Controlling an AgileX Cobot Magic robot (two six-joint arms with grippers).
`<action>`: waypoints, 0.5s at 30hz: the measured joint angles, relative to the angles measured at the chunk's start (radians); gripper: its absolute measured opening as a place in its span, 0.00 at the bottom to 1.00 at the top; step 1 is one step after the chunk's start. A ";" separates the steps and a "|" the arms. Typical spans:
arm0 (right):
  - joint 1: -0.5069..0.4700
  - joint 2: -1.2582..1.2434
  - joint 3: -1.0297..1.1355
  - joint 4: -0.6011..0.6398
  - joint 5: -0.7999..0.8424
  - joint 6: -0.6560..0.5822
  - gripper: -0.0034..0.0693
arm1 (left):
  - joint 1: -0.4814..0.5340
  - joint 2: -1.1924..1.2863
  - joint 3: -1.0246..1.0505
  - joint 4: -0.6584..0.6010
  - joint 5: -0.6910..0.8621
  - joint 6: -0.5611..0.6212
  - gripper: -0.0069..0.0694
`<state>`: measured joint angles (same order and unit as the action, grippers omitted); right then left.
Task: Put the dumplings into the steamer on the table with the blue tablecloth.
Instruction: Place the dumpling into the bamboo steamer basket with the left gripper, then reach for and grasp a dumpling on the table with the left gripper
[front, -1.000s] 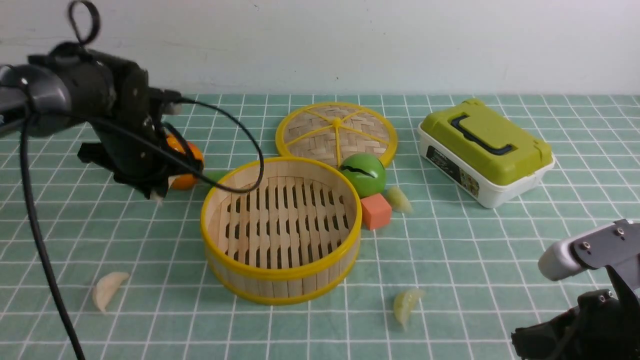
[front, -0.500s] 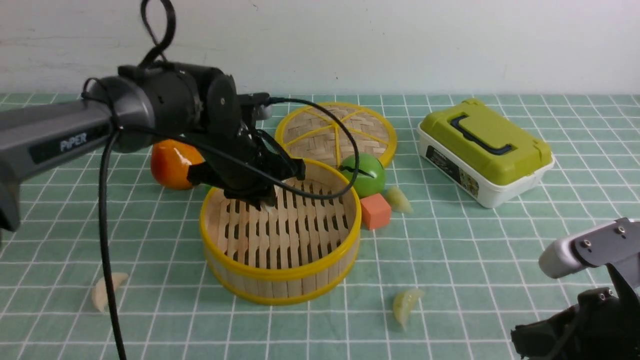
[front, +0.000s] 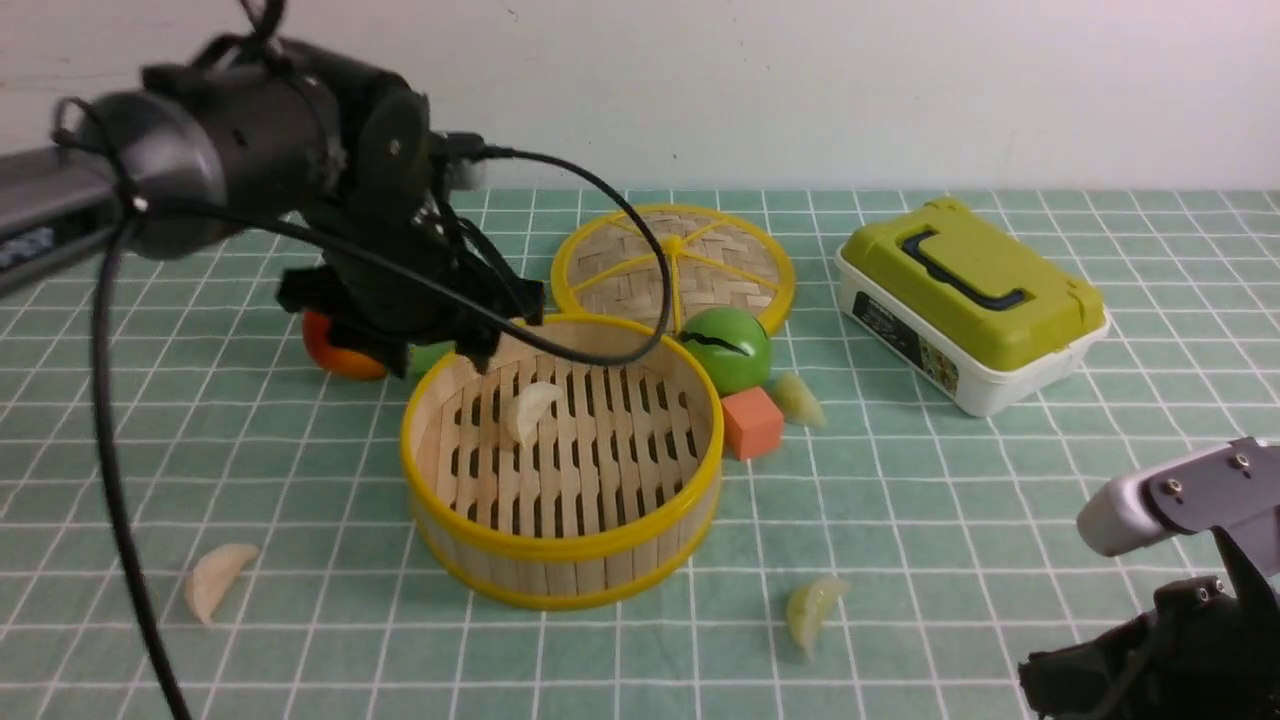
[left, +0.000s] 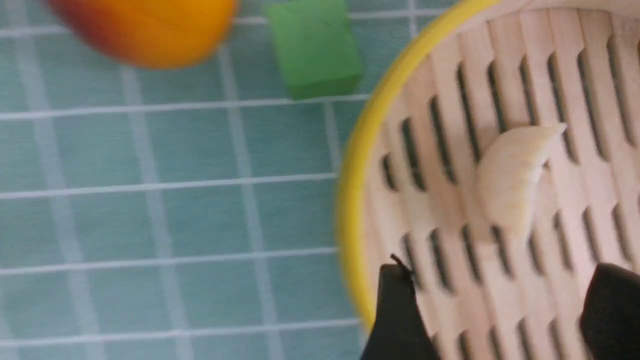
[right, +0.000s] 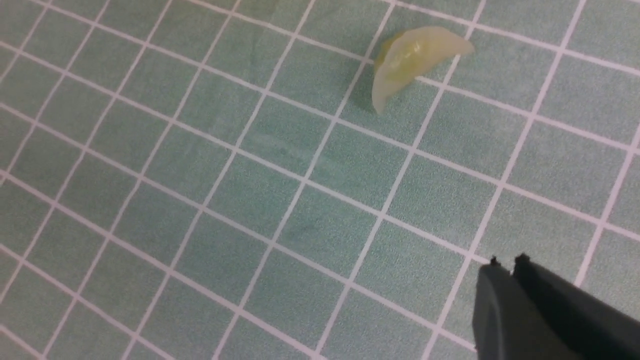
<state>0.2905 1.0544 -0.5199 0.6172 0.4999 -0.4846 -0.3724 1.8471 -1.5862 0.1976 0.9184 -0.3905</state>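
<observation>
The steamer (front: 560, 578) stands mid-table on the blue tablecloth (front: 900, 520). One whitish dumpling (front: 530, 410) lies on its slatted floor, also seen in the left wrist view (left: 510, 175). My left gripper (left: 500, 270) is open and empty, just above the steamer's far-left rim (front: 445, 350). A second whitish dumpling (front: 215, 580) lies at the front left. A pale green dumpling (front: 812, 612) lies front right of the steamer, and shows in the right wrist view (right: 410, 60). Another green dumpling (front: 800, 398) lies by the pink cube. My right gripper (right: 507, 260) is shut and empty, low at the front right.
The woven lid (front: 672, 262) lies behind the steamer. A green round fruit (front: 735, 348) and a pink cube (front: 750, 422) touch its right side. An orange fruit (front: 335, 352) and a green cube (left: 315, 47) sit at its left. A green-lidded white box (front: 970, 300) is far right.
My left gripper moved right from beside the orange fruit to over the steamer, opened and let the whitish dumpling go into it. It then drew back left and up. The right arm stayed still.
</observation>
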 joint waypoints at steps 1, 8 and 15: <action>0.000 0.000 0.000 0.000 0.000 0.000 0.10 | 0.016 -0.057 0.032 0.075 0.062 -0.001 0.68; 0.000 0.000 0.000 0.017 0.006 -0.001 0.10 | 0.244 -0.128 0.322 0.004 0.022 0.005 0.60; 0.000 0.000 0.000 0.046 0.006 -0.001 0.11 | 0.273 -0.070 0.447 -0.046 -0.132 0.096 0.58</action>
<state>0.2905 1.0544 -0.5199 0.6628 0.5055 -0.4854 -0.0991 1.7767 -1.1391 0.1514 0.7863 -0.2946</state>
